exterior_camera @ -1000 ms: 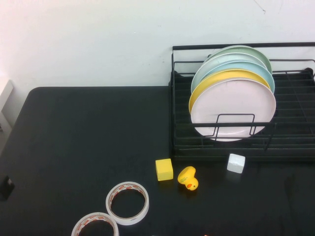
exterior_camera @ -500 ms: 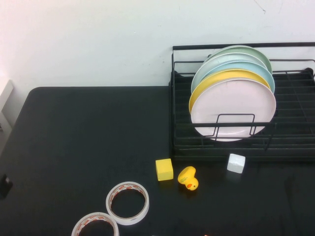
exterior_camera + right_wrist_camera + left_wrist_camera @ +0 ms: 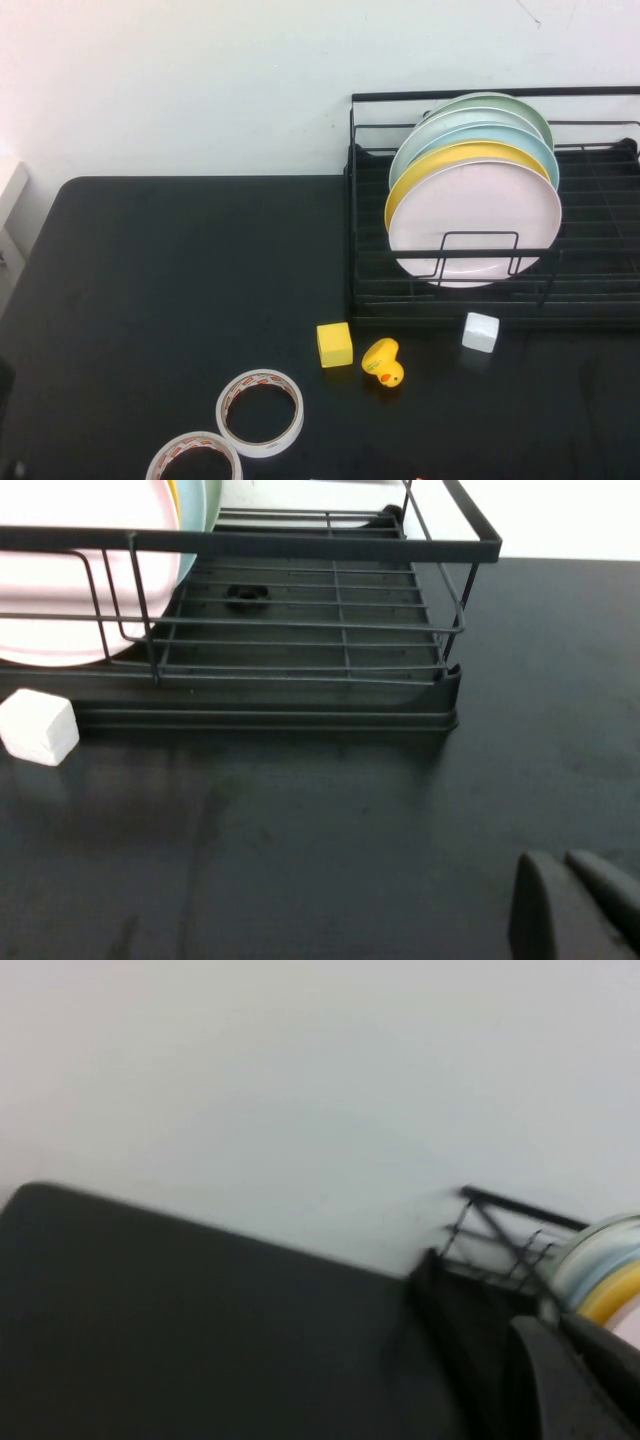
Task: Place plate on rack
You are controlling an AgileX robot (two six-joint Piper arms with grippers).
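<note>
Tape comes first: two rolls of tape lie flat on the black table (image 3: pixel 150 300) at its near edge, far in front of the rack and to its left. One tape roll (image 3: pixel 260 412) is whole in the high view, and the other tape roll (image 3: pixel 193 457) is cut by the frame's lower edge. A little closer to the rack stand a yellow cube (image 3: pixel 334 344) and a yellow toy duck (image 3: pixel 382 362), just beside each other. A white cube (image 3: pixel 480 332) stands almost touching the front base of the rack.

The rack (image 3: pixel 590 250) is on the far right part of the table, against the pale wall (image 3: pixel 200 90). The plate (image 3: pixel 475 222) is in it, standing on edge and leaning back, as the front one of a row. Its lower part sits behind a small wire loop at the rack's front. Directly behind it is a yellow plate (image 3: pixel 450 160), then a light blue plate (image 3: pixel 470 135), then further pale blue and green plates (image 3: pixel 500 104) near the raised back rail. The part of the rack right of the plates holds nothing.

The left hand (image 3: pixel 575 1380) shows only as a dark blurred shape in its wrist view, away from the rack's left end; it is closed and holds nothing. The right hand (image 3: pixel 580 905) hovers over bare table in front of the rack's right corner, with its fingers closed together and holding nothing.
</note>
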